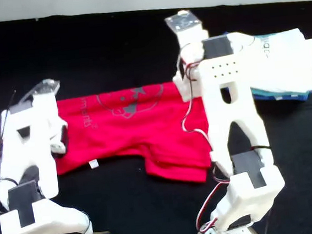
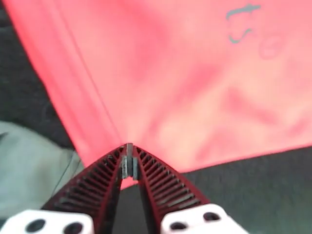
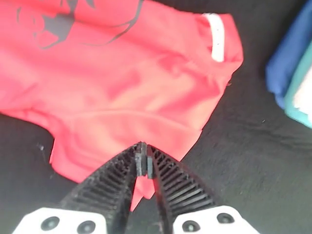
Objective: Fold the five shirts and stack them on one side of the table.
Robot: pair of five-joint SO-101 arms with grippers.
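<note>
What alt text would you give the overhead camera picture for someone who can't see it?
A red shirt lies spread across a black table between two white robot arms, the left arm at one end and the right arm at the other. A stack of folded shirts, white over teal and blue, sits beyond the right arm.
</note>
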